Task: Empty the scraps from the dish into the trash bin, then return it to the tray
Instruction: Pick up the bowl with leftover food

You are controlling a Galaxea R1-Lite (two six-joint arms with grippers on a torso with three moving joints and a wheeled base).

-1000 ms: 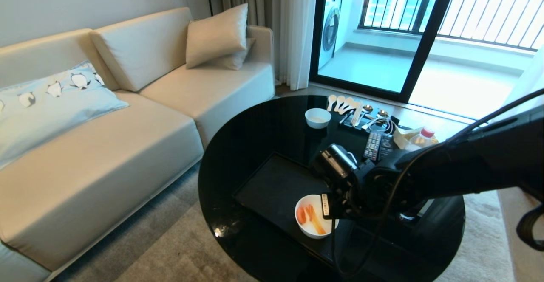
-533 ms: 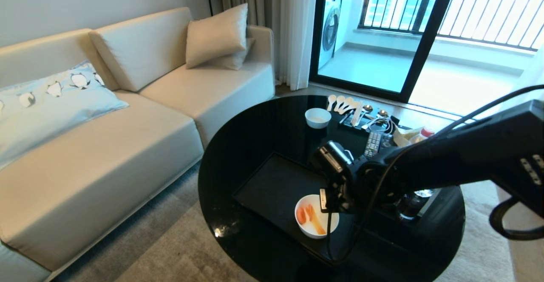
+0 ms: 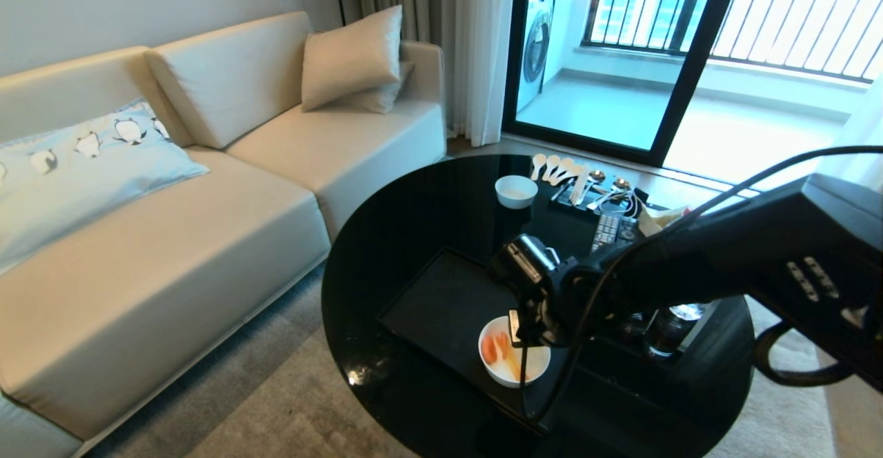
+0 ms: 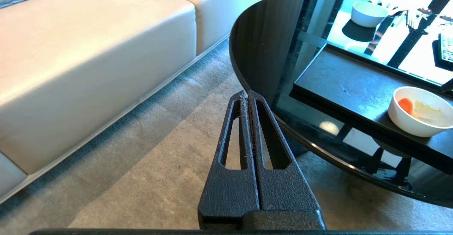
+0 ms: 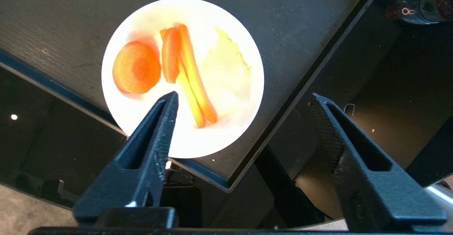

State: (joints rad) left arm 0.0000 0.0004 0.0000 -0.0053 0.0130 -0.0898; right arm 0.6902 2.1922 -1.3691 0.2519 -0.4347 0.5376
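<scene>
Right wrist view: right claw (image 5: 244, 98) spread wide above white bowl (image 5: 226, 136) w/ carrot scraps (image 5: 136, 67) on black tray (image 5: 300, 26); left claw (image 4: 247, 95) closed.

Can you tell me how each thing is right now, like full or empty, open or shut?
dish: upright on the tray, scraps inside.
scraps: not yet emptied.
tray: flat on the table, holding the dish.
right pincer: open above the dish, holding nothing.
left pincer: shut, empty, beside the table.
small white bowl: upright on the table.
</scene>
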